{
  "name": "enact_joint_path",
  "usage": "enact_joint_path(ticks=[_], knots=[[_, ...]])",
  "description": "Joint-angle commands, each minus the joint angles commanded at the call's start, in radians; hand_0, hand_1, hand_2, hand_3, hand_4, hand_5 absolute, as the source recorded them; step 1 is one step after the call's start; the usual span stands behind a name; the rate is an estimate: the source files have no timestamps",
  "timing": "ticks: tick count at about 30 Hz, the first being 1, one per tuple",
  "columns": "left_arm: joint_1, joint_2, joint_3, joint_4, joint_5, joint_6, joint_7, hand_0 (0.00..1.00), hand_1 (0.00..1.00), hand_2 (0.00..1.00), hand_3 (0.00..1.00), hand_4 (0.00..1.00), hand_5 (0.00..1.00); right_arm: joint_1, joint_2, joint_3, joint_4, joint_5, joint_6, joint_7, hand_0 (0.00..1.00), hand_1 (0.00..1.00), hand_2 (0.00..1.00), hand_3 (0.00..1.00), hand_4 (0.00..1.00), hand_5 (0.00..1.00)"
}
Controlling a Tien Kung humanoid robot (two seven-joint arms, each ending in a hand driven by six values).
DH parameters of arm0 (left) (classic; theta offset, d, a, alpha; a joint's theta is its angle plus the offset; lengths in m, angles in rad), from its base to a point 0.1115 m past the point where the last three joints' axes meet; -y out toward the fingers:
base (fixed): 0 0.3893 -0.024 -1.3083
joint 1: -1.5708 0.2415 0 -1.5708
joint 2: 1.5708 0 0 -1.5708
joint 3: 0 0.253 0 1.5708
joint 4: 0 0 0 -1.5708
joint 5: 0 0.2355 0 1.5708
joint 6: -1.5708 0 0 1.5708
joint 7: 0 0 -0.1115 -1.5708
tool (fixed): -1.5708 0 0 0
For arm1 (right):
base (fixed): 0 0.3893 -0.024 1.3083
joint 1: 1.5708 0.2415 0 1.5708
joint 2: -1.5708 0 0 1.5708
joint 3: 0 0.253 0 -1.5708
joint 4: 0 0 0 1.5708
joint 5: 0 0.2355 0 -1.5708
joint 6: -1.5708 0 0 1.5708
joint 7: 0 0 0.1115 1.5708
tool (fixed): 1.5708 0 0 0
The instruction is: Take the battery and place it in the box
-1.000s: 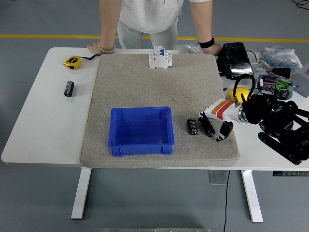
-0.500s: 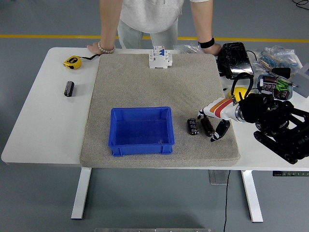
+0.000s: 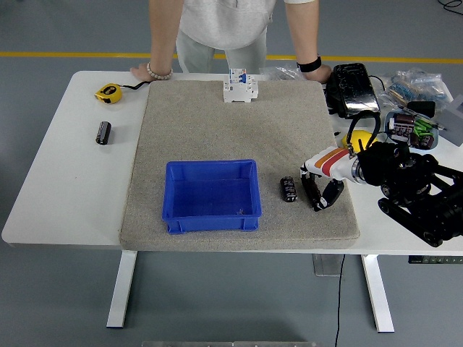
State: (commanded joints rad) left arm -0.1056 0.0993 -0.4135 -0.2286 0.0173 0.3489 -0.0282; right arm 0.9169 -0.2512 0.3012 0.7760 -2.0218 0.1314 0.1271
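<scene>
The battery (image 3: 289,189), a short black cylinder, lies on the grey mat just right of the blue box (image 3: 211,195). The box stands open at the mat's front middle. My right hand (image 3: 320,203) reaches in from the right and rests low on the mat, a small gap to the right of the battery. Its black fingers (image 3: 333,194) are curled toward the thumb with the tips close together, and a second short black cylinder is held between them. My left arm is out of view.
A third black cylinder (image 3: 103,132) and a yellow tape measure (image 3: 108,92) lie on the bare table at the left. A white circuit breaker (image 3: 240,87) stands at the mat's far edge. A person's hands (image 3: 148,71) rest on the far edge. Clutter fills the table's right end (image 3: 405,108).
My right hand has shifted slightly left toward the battery and its fingers have drawn in toward the thumb. The battery and box have not moved.
</scene>
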Motion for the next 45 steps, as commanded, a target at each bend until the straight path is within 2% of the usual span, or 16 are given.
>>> enact_joint_path(ticks=[4, 5, 23, 33, 38, 45], knots=[[0.0, 0.0, -0.003, 0.0, 0.004, -0.001, 0.001, 0.741, 0.719, 0.8, 0.741, 0.753, 0.507, -0.002, 0.002, -0.002, 0.0, 0.002, -0.008, -0.002, 0.567, 0.576, 0.583, 0.588, 0.998, 0.312], [0.0, 0.0, -0.004, 0.0, 0.006, -0.001, 0.002, 0.74, 0.717, 0.799, 0.74, 0.754, 0.509, -0.002, 0.001, -0.002, 0.001, 0.003, -0.01, -0.004, 0.52, 0.524, 0.525, 0.519, 0.919, 0.27], [0.001, 0.003, -0.009, 0.001, 0.016, -0.001, 0.004, 0.739, 0.713, 0.798, 0.739, 0.753, 0.507, 0.001, -0.007, 0.021, 0.021, 0.001, -0.023, -0.008, 0.475, 0.49, 0.497, 0.491, 0.885, 0.285], [0.007, 0.004, -0.014, 0.001, 0.022, 0.001, 0.006, 0.739, 0.713, 0.797, 0.739, 0.753, 0.507, -0.004, -0.02, 0.109, 0.095, -0.022, -0.016, -0.014, 0.482, 0.488, 0.496, 0.491, 0.88, 0.277], [0.007, 0.005, -0.013, 0.001, 0.022, 0.001, 0.006, 0.739, 0.712, 0.797, 0.738, 0.753, 0.507, 0.007, -0.007, 0.159, 0.155, -0.037, -0.011, -0.021, 0.481, 0.486, 0.496, 0.491, 0.864, 0.264], [0.006, 0.005, -0.008, 0.001, 0.014, 0.001, 0.003, 0.739, 0.711, 0.796, 0.738, 0.754, 0.51, 0.008, 0.047, 0.226, 0.209, -0.055, 0.001, -0.032, 0.485, 0.485, 0.496, 0.491, 0.848, 0.258]])
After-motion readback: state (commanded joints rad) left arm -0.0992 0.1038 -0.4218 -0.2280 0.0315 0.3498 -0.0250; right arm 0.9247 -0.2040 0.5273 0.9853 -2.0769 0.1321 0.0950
